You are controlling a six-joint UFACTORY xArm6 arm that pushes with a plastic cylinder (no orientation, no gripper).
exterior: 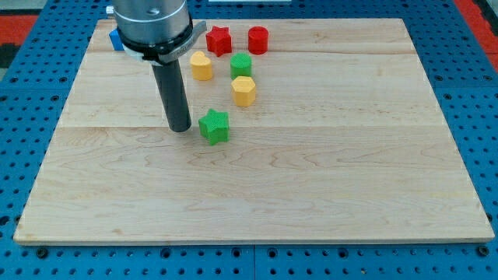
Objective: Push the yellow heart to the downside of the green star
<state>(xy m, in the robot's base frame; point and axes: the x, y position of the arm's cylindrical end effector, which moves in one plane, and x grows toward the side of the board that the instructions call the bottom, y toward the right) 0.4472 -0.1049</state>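
Note:
The yellow heart (pixel 201 65) lies near the view's top, left of a green cylinder-like block (pixel 241 64). The green star (pixel 214 126) lies below them, near the board's middle. My tip (pixel 180 127) rests on the board just left of the green star, with a small gap between them. The yellow heart is above and slightly right of my tip, partly beside the rod.
A yellow hexagon (pixel 243 90) lies above-right of the green star. A red star (pixel 219 40) and a red cylinder (pixel 257 39) sit at the view's top. A blue block (pixel 116 40) peeks out behind the arm at top left. The wooden board (pixel 311 179) lies on a blue pegboard.

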